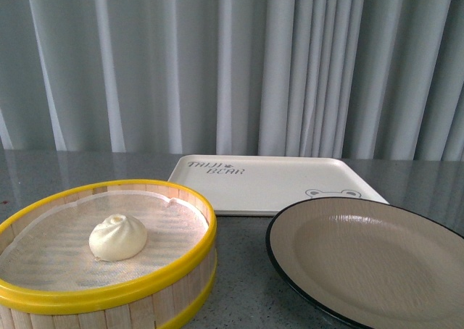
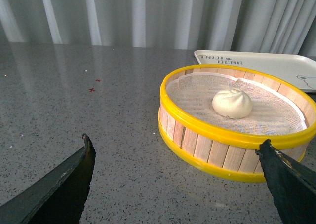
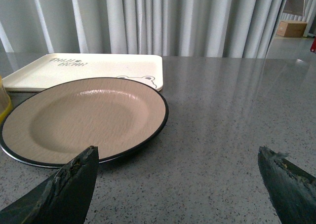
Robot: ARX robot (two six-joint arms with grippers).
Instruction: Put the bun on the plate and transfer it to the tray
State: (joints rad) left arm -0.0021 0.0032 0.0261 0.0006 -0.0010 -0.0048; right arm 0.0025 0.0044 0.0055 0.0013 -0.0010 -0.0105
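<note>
The cream-white bun sits on white cloth inside a yellow-rimmed bamboo steamer at the front left. The beige plate with a black rim lies empty at the front right. The cream tray with lettering and a bear face lies behind both, empty. Neither gripper shows in the front view. In the left wrist view my left gripper is open, short of the steamer and the bun. In the right wrist view my right gripper is open, over bare table beside the plate; the tray lies beyond.
The grey speckled table carries everything. A pale pleated curtain hangs behind the table's far edge. A small red mark is on the table beside the steamer. A cardboard box sits far off beyond the curtain.
</note>
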